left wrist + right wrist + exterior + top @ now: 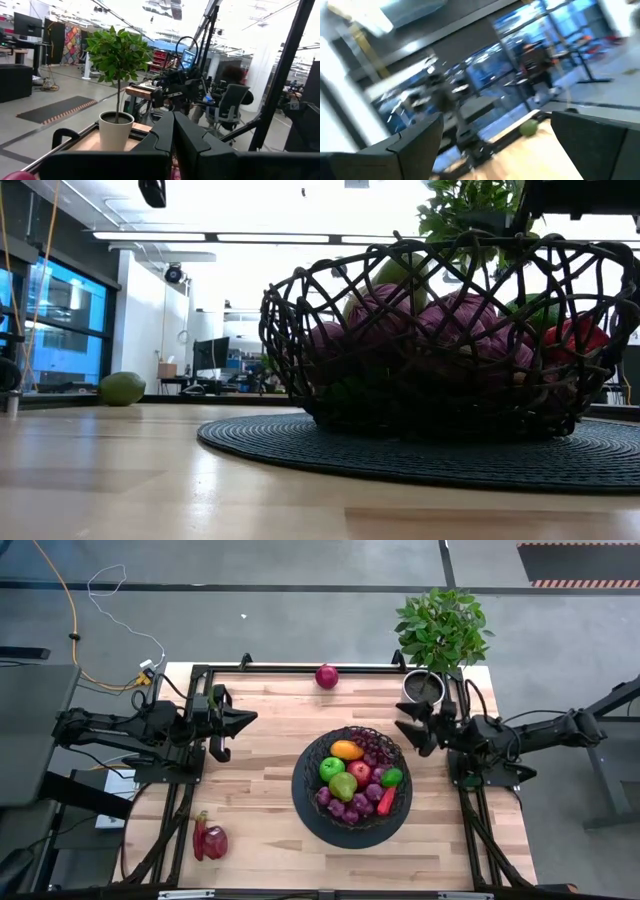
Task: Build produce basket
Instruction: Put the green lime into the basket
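The basket (305, 775), a round black woven wire bowl, stands on a dark round mat in the middle of the table and fills the low view (450, 340). In it lie an orange-yellow fruit (346, 750), a green apple (331, 769), a pear (344, 786), a red apple (360, 773), purple grapes (355, 806) and a red pepper (386, 800). My left gripper (240, 720) hovers left of the basket, shut and empty (173, 135). My right gripper (413, 728) hovers at the basket's far right, open and empty (497, 145).
A round red fruit or onion (327, 676) lies at the table's far edge. A red pepper and a red round fruit (210, 840) lie near the near-left corner. A green fruit (122, 388) sits far off on the table (529, 128). A potted plant (438, 635) stands at the far right corner.
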Controlling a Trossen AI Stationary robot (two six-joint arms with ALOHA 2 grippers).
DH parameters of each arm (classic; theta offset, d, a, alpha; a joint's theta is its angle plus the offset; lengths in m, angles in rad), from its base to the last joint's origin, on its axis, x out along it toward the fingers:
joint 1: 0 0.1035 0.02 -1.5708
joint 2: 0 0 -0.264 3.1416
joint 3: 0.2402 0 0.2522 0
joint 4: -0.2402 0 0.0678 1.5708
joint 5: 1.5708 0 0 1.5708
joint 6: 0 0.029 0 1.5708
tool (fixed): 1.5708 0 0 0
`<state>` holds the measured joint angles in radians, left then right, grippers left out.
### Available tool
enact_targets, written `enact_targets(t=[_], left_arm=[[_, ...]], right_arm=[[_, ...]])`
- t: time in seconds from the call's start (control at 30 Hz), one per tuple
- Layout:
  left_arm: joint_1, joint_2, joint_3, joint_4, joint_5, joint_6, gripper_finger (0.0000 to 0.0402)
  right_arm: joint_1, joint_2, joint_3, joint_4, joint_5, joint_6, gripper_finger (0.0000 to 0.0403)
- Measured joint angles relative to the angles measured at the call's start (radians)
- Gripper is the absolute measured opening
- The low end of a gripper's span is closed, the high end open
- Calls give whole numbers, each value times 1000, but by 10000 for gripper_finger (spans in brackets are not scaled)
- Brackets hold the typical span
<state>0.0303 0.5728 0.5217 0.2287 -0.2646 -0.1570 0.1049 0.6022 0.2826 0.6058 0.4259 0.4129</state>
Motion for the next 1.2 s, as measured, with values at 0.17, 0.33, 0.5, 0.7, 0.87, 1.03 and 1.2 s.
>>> enact_targets(t=[0.17, 0.33, 0.5, 0.7, 0.87, 1.03, 1.2], left_arm=[[0, 0, 0, 0, 38, 0, 0], [0, 0, 0, 0, 114, -31, 0], [0, 0, 0, -15, 127, -34, 0], [0, 0, 0, -28, 118, -34, 0], [0, 0, 0, -30, 118, -31, 0], [0, 0, 0, -31, 116, -24, 0], [0, 0, 0, -31, 115, -23, 0]], right_arm=[[2, 42, 114, -250, -135, -159, 335], [-1, 133, 259, -507, -142, -220, 315], [-2, 194, 327, -538, -150, -323, 312], [-2, 216, 342, -545, -186, -323, 296], [-2, 206, 343, -521, -256, -330, 218], [-2, 169, 310, -497, -291, -347, 87], [-2, 122, 222, -403, -301, -317, 13]])
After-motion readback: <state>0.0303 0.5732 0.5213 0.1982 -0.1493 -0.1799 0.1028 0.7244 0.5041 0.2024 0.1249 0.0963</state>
